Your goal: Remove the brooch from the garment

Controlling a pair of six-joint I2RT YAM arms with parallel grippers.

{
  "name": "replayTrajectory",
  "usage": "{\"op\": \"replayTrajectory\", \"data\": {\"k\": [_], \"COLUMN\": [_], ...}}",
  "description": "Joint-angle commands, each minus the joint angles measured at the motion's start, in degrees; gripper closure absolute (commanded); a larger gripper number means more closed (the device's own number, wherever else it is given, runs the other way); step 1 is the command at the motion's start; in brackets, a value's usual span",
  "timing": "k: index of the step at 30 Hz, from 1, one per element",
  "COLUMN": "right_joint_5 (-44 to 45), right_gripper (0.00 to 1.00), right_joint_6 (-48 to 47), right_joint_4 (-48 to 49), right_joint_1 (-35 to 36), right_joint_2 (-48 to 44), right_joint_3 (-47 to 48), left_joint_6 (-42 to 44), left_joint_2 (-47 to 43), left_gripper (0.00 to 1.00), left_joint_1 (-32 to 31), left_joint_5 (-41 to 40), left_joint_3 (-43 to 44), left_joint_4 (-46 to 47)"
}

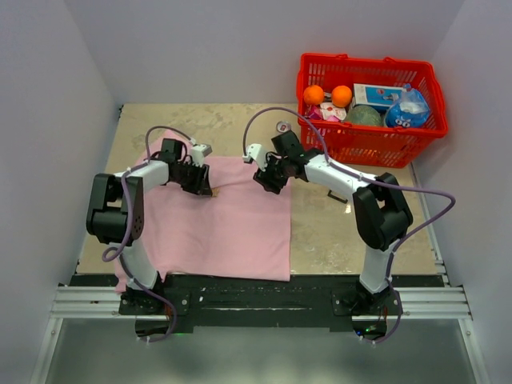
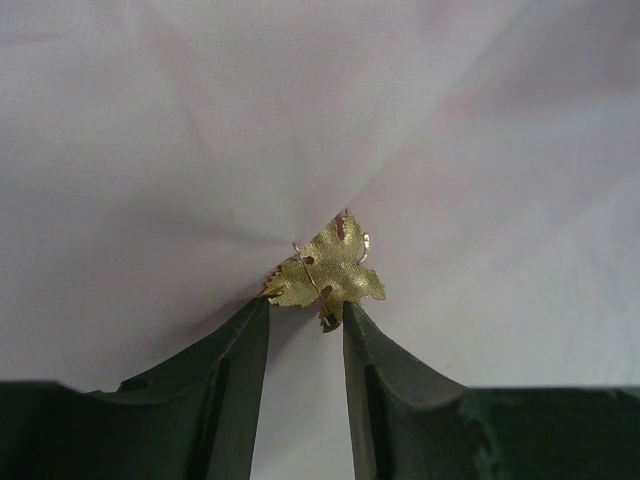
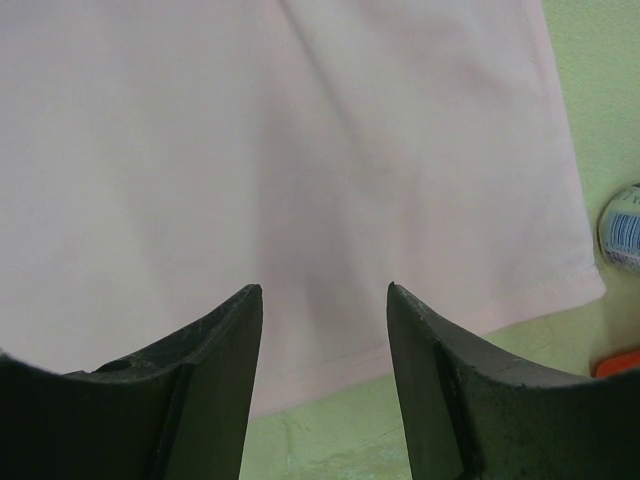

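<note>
The brooch (image 2: 330,272) is a small golden leaf-shaped piece pinned to the pink garment (image 2: 200,120). The fabric puckers towards it in radiating folds. My left gripper (image 2: 305,305) has both fingertips against the brooch's lower edge, narrowly spaced and closing on it, with the clasp hanging between them. In the top view my left gripper (image 1: 210,190) is on the upper middle of the garment (image 1: 232,232), with the brooch (image 1: 214,192) a tan speck at its tip. My right gripper (image 1: 262,181) hovers open and empty over the garment's edge (image 3: 250,130); in its wrist view its fingertips (image 3: 325,288) hold nothing.
A red basket (image 1: 368,144) at the back right holds two oranges (image 1: 314,94) and packaged goods. A small round white item with a barcode (image 3: 622,228) lies on the table beyond the garment's corner. Bare table (image 1: 336,232) lies to the garment's right. Walls close in on both sides.
</note>
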Motion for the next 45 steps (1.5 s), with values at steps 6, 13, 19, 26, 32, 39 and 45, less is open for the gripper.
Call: {"op": "replayTrajectory", "data": {"k": [6,13,19,26,32,39,45], "right_joint_5": [-0.6,-0.2,-0.2,-1.9,-11.5,-13.4,-15.5], "right_gripper": [0.44,0.44,0.44,0.44,0.45,0.45,0.46], "right_joint_6": [1.3,1.3,1.3,1.4,-5.4,-17.7,-29.1], "right_joint_4": [1.7,1.8,2.1,1.6,5.1,15.4,24.8], "right_joint_1": [0.3,0.4,0.4,0.3,1.0,5.3,9.5], "right_joint_2": [-1.9,-1.7,-1.2,-1.1,-3.6,-2.1,1.4], "right_joint_3": [0.4,0.3,0.3,1.8,2.2,0.1,-0.4], "left_joint_6": [-1.4,-1.4,-1.1,1.7,2.6,6.1,7.8], "left_joint_2": [2.4,3.3,2.8,4.0,3.4,8.3,11.7], "left_gripper": [0.73,0.83,0.87,1.0,1.0,1.0,1.0], "left_joint_1": [-1.6,-2.6,-4.0,-4.6,-4.5,-4.5,-4.5], "left_joint_5": [0.8,-2.8,-7.5,-4.0,-1.0,5.0,9.4], "left_joint_3": [4.2,6.4,7.3,10.5,14.3,21.7,27.2], "left_joint_4": [-0.4,-2.0,-2.3,-7.3,-12.9,-24.5,-31.5]}}
